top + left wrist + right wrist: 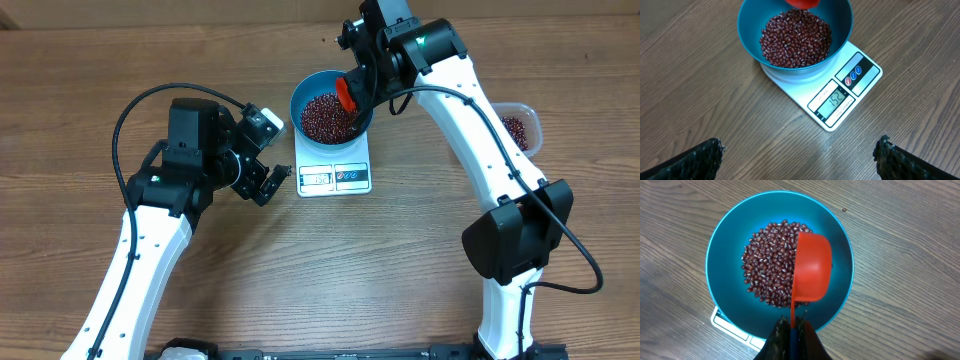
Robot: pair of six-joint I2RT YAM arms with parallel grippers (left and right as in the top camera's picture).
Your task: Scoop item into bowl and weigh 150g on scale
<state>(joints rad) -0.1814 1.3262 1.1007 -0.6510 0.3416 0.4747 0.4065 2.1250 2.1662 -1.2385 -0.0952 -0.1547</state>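
The blue bowl point(305, 95) stands on the white scale point(334, 176), with a heap of red-brown beans point(325, 116) inside. In the left wrist view the bowl point(747, 30), its beans point(795, 40) and the scale point(837, 100) are ahead, the display lit. My right gripper point(792, 322) is shut on the handle of a red scoop point(811, 267), which hangs turned over above the beans point(767, 262) in the bowl point(722, 260). In the overhead view that gripper point(362, 85) is at the bowl's right rim. My left gripper point(799, 157) is open over bare table, left of the scale, as the overhead view point(268, 185) shows.
A clear tub point(520, 128) with more beans stands at the right, partly behind my right arm. A small dark speck point(844, 210) lies on the wood beyond the bowl. The wooden table point(330, 270) stretches around the scale.
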